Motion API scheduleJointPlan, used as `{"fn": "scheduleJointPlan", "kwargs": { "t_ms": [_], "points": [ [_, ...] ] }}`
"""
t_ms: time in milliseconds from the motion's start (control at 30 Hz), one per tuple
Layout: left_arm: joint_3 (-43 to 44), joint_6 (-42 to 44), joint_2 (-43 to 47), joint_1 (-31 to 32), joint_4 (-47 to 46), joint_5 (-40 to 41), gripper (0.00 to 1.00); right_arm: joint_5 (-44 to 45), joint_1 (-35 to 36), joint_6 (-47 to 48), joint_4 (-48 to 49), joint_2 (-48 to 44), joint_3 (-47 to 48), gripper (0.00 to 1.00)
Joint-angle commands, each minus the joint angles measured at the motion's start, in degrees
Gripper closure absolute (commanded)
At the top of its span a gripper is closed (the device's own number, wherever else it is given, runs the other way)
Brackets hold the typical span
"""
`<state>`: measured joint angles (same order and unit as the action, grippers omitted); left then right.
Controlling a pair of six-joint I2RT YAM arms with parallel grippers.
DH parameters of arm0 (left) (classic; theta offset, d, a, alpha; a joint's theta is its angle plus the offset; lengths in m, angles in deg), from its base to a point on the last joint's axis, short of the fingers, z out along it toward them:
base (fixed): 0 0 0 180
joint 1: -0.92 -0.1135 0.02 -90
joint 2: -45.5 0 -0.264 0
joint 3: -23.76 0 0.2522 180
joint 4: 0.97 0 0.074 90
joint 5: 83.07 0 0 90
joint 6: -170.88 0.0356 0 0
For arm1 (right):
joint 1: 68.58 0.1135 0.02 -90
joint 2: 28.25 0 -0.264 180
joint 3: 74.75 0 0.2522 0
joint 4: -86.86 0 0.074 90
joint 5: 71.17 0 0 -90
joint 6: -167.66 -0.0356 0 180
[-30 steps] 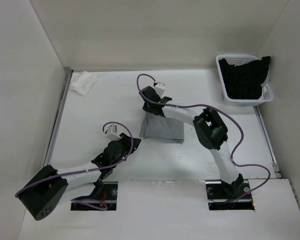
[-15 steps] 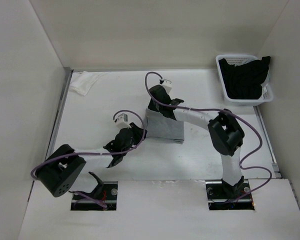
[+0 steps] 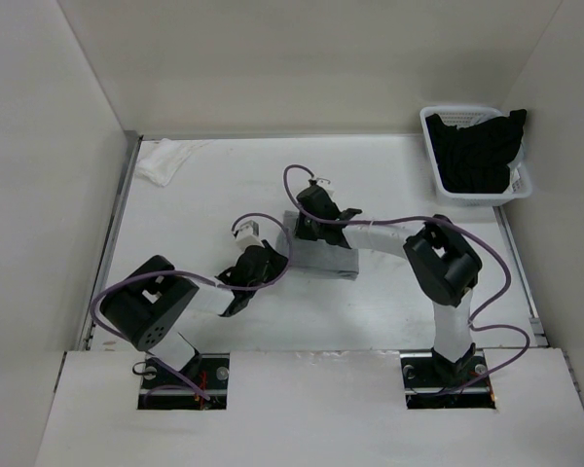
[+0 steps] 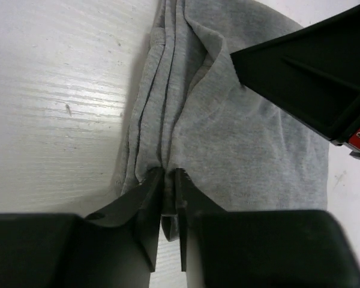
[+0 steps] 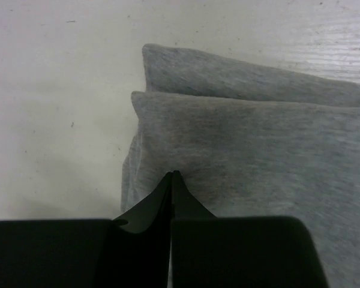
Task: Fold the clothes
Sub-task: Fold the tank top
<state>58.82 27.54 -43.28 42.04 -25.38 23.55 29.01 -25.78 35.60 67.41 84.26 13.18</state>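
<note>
tank top (image 3: 321, 261): grey, folded into a compact rectangle, lay flat mid-table (image 3: 195, 224) between the two arms.
left gripper (image 4: 169, 177): jaws nearly together, pinched a bunched fold at the garment's near-left edge.
right gripper (image 5: 171, 176): jaws fully closed, tips down on the fabric at its far side; possibly a thin layer caught, couldn't tell from this angle.
basket (image 3: 436, 167): white, far-right corner, held a black garment (image 3: 479, 154) that draped over the rim.
white cloth (image 3: 161, 161): crumpled, far-left corner, well apart.

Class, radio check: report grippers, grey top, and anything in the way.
Left gripper pinches grey tank top. Right gripper shut, tips on fabric. Basket well aside.
</note>
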Motion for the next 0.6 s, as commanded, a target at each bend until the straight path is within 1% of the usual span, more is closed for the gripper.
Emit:
{"fn": "scheduleJointPlan", "kwargs": {
  "t_ms": [0,100,200,300,400,467,567],
  "points": [
    [1.64,-0.18,-1.84,-0.74,-4.45,-2.73,0.91,-2.79,-1.01,-1.26,5.78,1.92,0.97,0.98],
    [0.5,-1.41,-2.63,-1.35,-4.63,-3.35,0.97,-1.74,-2.59,-2.32,7.97,3.15,1.24,0.99],
    [-1.17,-2.2,-1.67,-1.18,-4.72,-3.61,0.98,-0.16,-4.26,-3.99,10.87,3.42,1.5,0.98],
    [-3.1,-2.82,0.61,-0.92,-4.72,-3.0,0.98,-1.64,-4.88,-3.12,11.41,2.63,2.47,0.95],
    [-4.51,-3.08,2.72,-1.27,-4.72,-3.0,0.97,-3.31,-5.15,0.74,10.36,0.26,2.73,0.86],
    [-4.78,-3.08,3.25,-1.44,-4.72,-3.35,0.97,-6.03,-5.67,4.17,8.87,-0.71,3.26,0.79],
    [-4.6,-3.0,3.34,-1.44,-4.72,-3.79,0.96,-11.38,-6.55,9.17,3.08,2.0,7.98,0.69]
  ]
}}
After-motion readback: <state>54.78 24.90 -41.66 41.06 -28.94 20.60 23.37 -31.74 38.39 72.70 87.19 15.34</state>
